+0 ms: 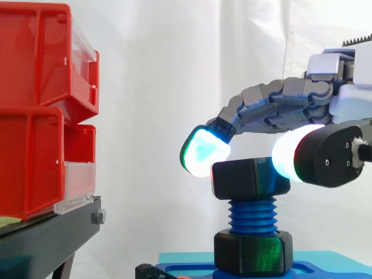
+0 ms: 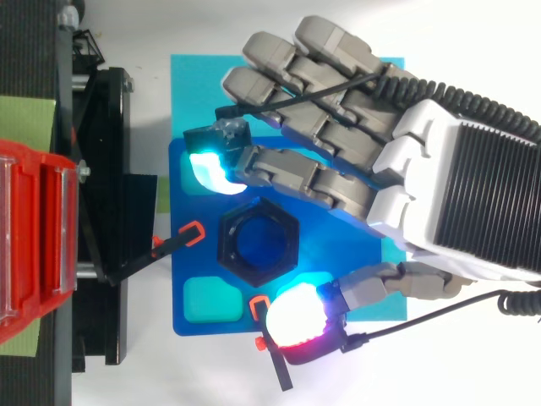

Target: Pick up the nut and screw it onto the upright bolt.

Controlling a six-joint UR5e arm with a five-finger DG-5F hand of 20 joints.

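A black hex nut sits on top of the upright blue threaded bolt. From above, the nut shows the bolt's blue end in its bore. A second black nut sits at the bolt's foot on the blue base plate. My hand reaches in from the right, over the nut. One curled finger holds its cyan-green pad just clear of the nut's upper left corner. The thumb's white-red pad stands clear of the opposite side. The other fingers arch above and touch nothing.
Red bins are stacked on a black stand at the left, a short gap from the bolt. The blue base plate rests on a cyan sheet. Small orange clips and teal pads sit on the plate around the bolt.
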